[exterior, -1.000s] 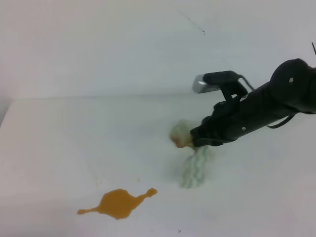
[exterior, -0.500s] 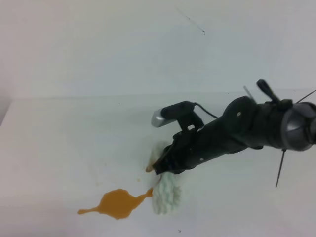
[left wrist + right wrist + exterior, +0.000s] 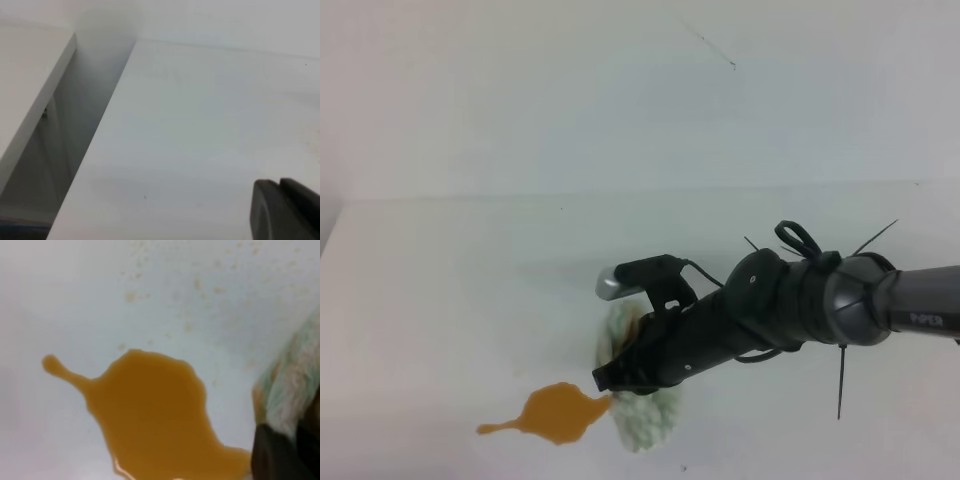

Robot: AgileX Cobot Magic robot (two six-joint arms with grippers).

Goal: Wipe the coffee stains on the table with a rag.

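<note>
The coffee stains (image 3: 556, 413) are one orange-brown puddle near the front of the white table (image 3: 440, 290). They fill the lower left and middle of the right wrist view (image 3: 155, 420). My right gripper (image 3: 607, 379) reaches across the middle and is shut on the pale green-white rag (image 3: 648, 422). The rag hangs onto the table and meets the puddle's right tail. A brown patch (image 3: 626, 324) marks the rag's upper part. The rag (image 3: 295, 380) and a dark fingertip (image 3: 275, 455) show at the right of the right wrist view. Only a dark finger part (image 3: 280, 210) of my left gripper shows.
The white wall (image 3: 620, 90) rises behind the table. The left wrist view shows the table's left edge (image 3: 95, 145) with a gap and a white panel (image 3: 30, 85) beside it. Small faint brown specks (image 3: 200, 285) dot the table beyond the puddle.
My right arm has swung left and forward, dragging the rag from the table's middle right to the puddle's right tail. The puddle's shape looks unchanged.
</note>
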